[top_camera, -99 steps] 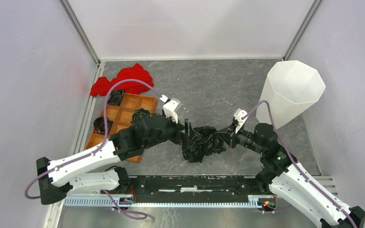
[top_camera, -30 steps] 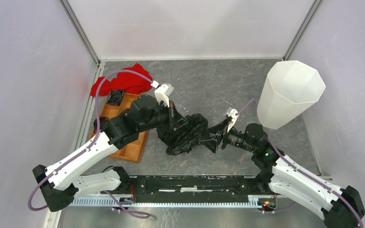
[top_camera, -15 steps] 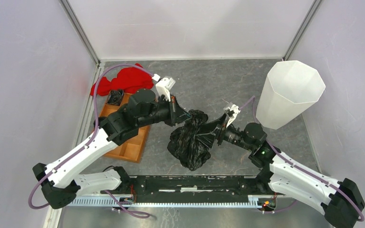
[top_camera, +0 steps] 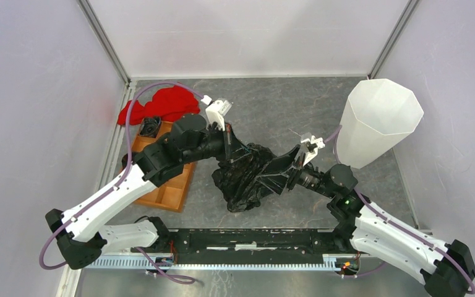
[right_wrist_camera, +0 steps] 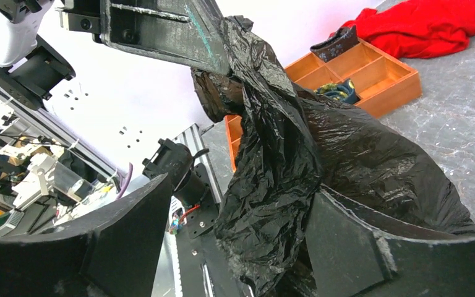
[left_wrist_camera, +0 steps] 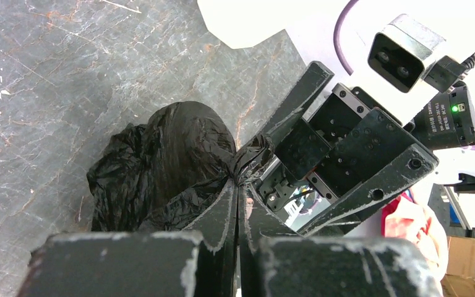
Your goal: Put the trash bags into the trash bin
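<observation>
Currently lift step: left gripper (left_wrist_camera: 238,180) pinched shut on trash bag (top_camera: 244,179); right gripper (right_wrist_camera: 235,216) jaws wide, straddling film. Next: clamp right, carry to trash bin (top_camera: 377,124), two o'clock.

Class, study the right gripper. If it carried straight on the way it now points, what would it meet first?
The black trash bag, almost at once: it hangs between the right gripper's open jaws. Just behind it is the left gripper, shut on the bag's top, though depth is unclear.
</observation>
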